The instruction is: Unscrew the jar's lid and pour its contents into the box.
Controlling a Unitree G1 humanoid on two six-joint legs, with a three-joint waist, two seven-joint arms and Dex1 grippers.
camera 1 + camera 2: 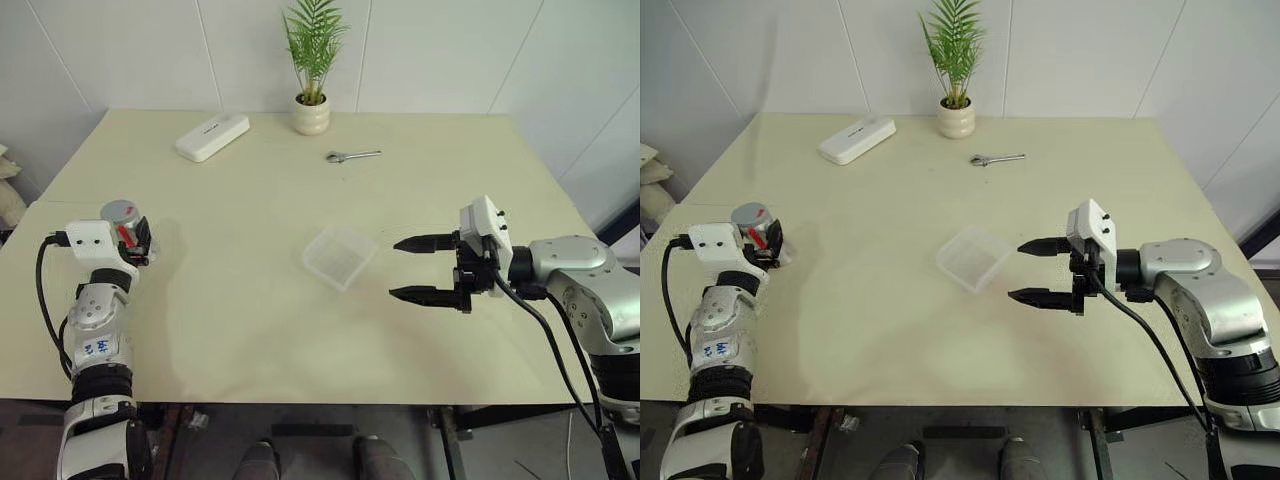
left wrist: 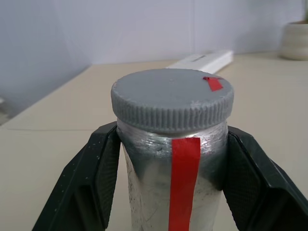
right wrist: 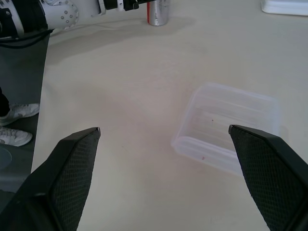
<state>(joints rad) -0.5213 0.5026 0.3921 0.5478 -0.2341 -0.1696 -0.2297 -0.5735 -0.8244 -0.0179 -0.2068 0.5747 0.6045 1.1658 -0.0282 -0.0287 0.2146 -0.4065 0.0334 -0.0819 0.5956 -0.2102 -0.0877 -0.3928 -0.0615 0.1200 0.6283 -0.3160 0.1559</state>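
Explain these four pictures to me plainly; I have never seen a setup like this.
This is a two-armed humanoid robot at a pale table. Two pictures look down from its head; the other two come from cameras on its wrists.

The left gripper is shut on the jar, a small cylinder with a red stripe, gripped just under the grey lid, which is still screwed on.

The right gripper is open and holds nothing, beside the box, a clear shallow box at the table's middle.

At the far edge lie a white case, a potted plant and a small wrench.
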